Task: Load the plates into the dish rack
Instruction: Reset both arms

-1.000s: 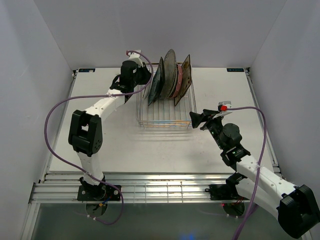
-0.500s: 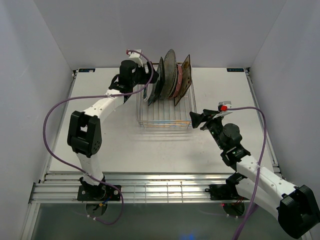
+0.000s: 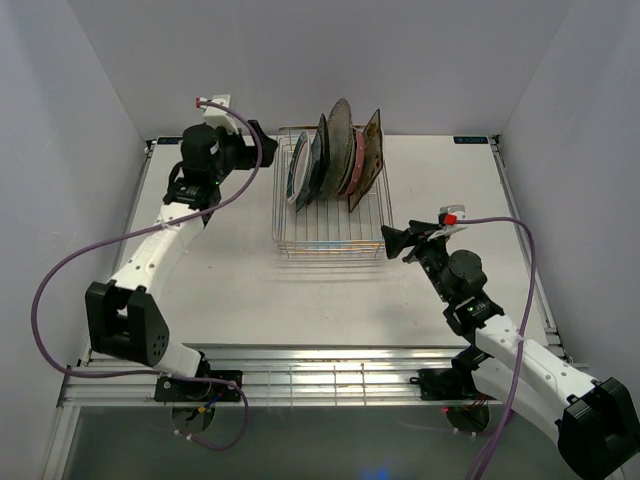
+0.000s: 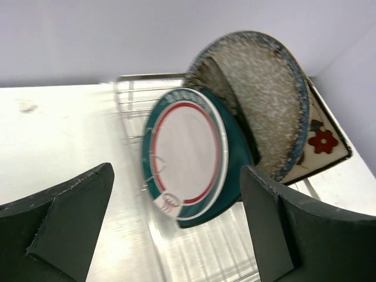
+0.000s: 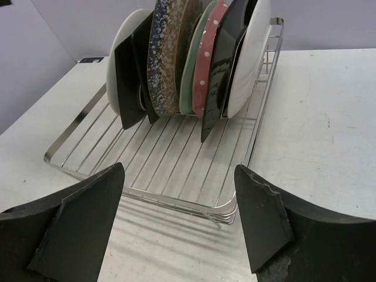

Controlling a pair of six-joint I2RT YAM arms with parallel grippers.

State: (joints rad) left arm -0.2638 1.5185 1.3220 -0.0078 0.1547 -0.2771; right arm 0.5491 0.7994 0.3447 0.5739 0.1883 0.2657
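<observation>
The silver wire dish rack (image 3: 330, 235) stands mid-table with several plates upright in its back half. At the left end of the row leans a white teal-rimmed plate (image 3: 297, 172) (image 4: 185, 150), with a teal plate (image 4: 235, 158) behind it, then the grey speckled plate (image 4: 264, 100) and a cream floral square plate (image 4: 323, 144). My left gripper (image 3: 258, 145) (image 4: 176, 235) is open, empty, and left of the rack, apart from the plates. My right gripper (image 3: 395, 240) (image 5: 176, 223) is open and empty at the rack's (image 5: 147, 197) near right corner. The pink dotted plate (image 5: 208, 59) stands among the others.
White walls close in the table on the left, back and right. The front half of the rack (image 5: 170, 153) holds no plates. A purple cable (image 3: 60, 280) loops off the left arm.
My left gripper opened, let go of the white teal-rimmed plate, and drew back to the left. That plate now stands in the rack. The right arm barely moved.
</observation>
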